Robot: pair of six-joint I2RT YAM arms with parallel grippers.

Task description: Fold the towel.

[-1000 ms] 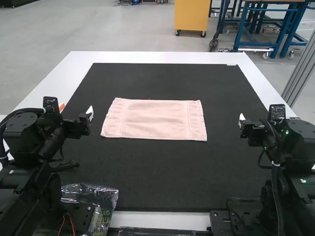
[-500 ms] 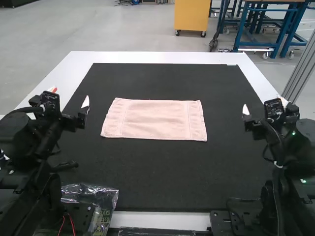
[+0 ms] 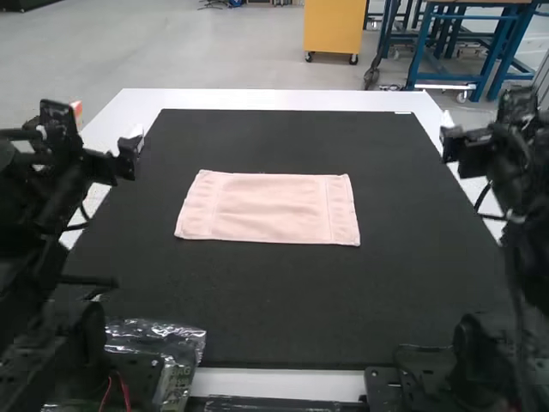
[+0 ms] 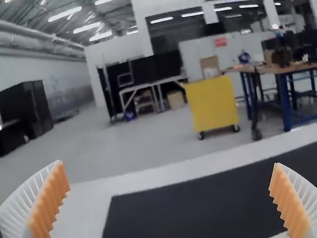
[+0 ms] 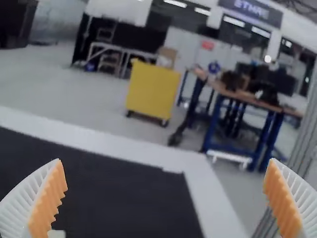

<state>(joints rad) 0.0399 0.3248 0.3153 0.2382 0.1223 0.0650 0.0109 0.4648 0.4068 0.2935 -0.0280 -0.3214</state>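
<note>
We see the pink towel (image 3: 268, 208) lying flat on the black mat (image 3: 274, 300) covering the white desk (image 3: 274, 99), while our left pincer (image 3: 135, 137) and right pincer (image 3: 448, 133), well apart from it, both gape wide.

soft, matt pink cloth towel (image 3: 269, 209)

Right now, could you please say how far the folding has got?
The pink towel lies flat on the black mat; whether any fold is made, I cannot tell. Nothing is in hand: left gripper and right gripper are open, away from it. Further folding probably remains.
</note>
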